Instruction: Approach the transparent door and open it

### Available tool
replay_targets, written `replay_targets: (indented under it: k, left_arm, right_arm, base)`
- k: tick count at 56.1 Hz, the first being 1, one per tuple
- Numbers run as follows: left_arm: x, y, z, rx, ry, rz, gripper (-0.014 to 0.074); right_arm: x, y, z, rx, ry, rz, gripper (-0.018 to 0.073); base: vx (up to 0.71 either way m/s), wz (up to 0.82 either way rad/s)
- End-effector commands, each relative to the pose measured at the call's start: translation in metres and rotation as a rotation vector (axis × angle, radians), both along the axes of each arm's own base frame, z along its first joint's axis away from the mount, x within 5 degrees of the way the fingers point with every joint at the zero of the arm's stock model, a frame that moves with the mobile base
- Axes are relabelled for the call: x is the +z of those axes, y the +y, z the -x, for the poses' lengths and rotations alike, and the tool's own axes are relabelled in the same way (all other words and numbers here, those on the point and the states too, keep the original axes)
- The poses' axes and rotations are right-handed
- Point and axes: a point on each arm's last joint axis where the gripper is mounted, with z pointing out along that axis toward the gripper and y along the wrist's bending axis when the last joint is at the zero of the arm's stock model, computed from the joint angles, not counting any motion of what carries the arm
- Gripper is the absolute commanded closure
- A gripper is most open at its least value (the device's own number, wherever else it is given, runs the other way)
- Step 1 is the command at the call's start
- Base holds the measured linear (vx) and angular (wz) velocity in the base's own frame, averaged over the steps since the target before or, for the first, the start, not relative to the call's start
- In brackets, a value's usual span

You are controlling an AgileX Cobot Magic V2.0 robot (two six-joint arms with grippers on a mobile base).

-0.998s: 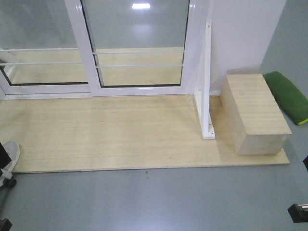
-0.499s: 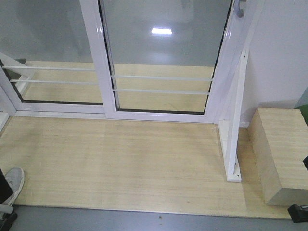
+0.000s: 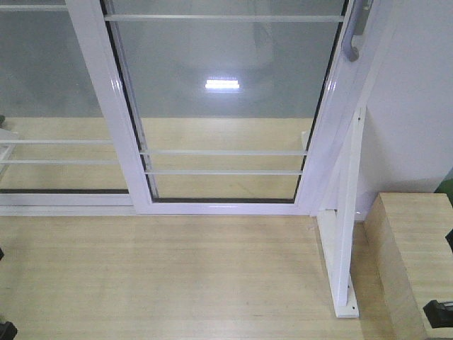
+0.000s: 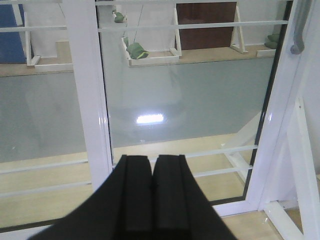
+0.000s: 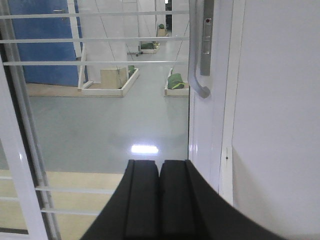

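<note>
The transparent door [image 3: 223, 106] is a clear-glass panel in a glossy white frame with thin white bars, straight ahead and closed against the right jamb. Its curved grey pull handle [image 3: 356, 32] sits at the top right of the front view, and also shows in the left wrist view [image 4: 299, 27] and the right wrist view [image 5: 201, 47]. My left gripper [image 4: 152, 159] is shut and empty, facing the lower glass well short of the door. My right gripper [image 5: 159, 162] is shut and empty, below and left of the handle, apart from it.
A similar white-framed glass panel [image 3: 49, 106] without a handle stands to the left. A white angled support bracket [image 3: 345, 219] stands at the right jamb. A light wooden box [image 3: 417, 262] lies at the right. A wooden platform [image 3: 163, 276] lies before the door.
The whole view has closed in on the door: it fills more of the frame, the handle has come further into view, and the grey floor in front has dropped out of sight.
</note>
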Motion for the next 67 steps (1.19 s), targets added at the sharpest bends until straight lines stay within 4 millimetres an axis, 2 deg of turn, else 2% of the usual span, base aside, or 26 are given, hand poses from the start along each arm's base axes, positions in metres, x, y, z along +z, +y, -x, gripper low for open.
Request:
replay_targets:
  k: [1,29,67]
  left_arm:
    - [0.0166,0.0004,0.0012,0.002,-0.113,0.033,0.0594]
    - [0.0166,0.0004,0.0012,0.002,-0.113,0.033,0.0594]
    - [0.0166,0.0004,0.0012,0.002,-0.113,0.033,0.0594]
  right_arm:
    - [0.0077,-0.0009,0.0009,-0.011,-0.098,-0.001,0.0564]
    - [0.0077,-0.0009,0.0009,-0.011,-0.098,-0.001,0.0564]
    - [0.0077,-0.0009,0.0009,-0.011,-0.098,-0.001,0.0564]
  base:
    - [0.40,-0.08]
    - [0.30,-0.01]
    - [0.08,0.00]
